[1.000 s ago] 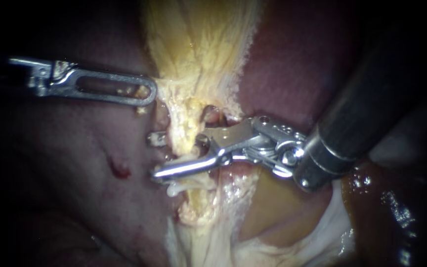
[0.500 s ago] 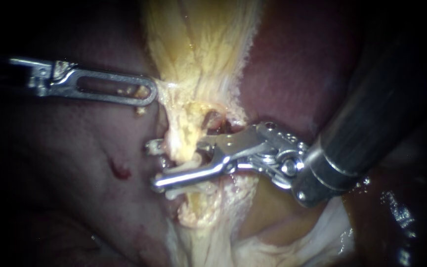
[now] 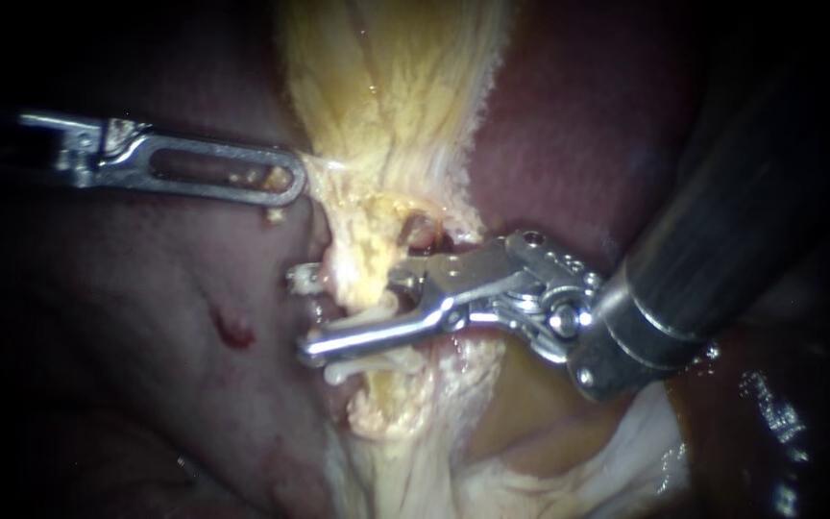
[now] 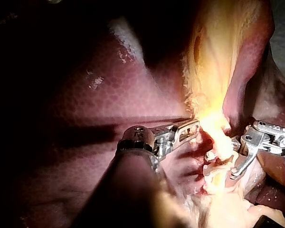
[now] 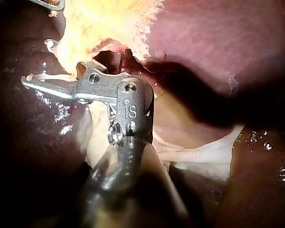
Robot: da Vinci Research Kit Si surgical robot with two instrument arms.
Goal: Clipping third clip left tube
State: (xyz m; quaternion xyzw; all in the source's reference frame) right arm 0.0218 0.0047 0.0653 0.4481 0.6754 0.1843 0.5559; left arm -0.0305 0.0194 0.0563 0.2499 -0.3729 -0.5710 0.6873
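A yellow, fatty tube (image 3: pixel 365 274) runs down the middle of the endoscope view. My right instrument (image 3: pixel 302 312) comes in from the upper right, and its open jaws straddle the tube, both tips showing past its left edge. A white clip (image 3: pixel 340 369) crosses the tube just below the lower jaw, and a second white strip (image 3: pixel 365 315) lies along that jaw. My left instrument (image 3: pixel 285 183) has slotted jaws shut on yellow tissue at the tube's upper left edge, holding a strand taut. The right wrist view shows the right instrument (image 5: pixel 38 64) across the tube (image 5: pixel 80 33).
Dark red liver (image 3: pixel 146 317) lies to the left, with a small raw spot (image 3: pixel 232 332). More liver (image 3: pixel 578 125) lies behind the right instrument's shaft. Pale tan tissue (image 3: pixel 530 413) with a white rim sits under that shaft. In the left wrist view, both instruments meet at the brightly lit tube (image 4: pixel 213 128).
My right instrument has slid slightly down the tube, its jaws still straddling it. A white strip still shows along its lower jaw. The left instrument has not moved.
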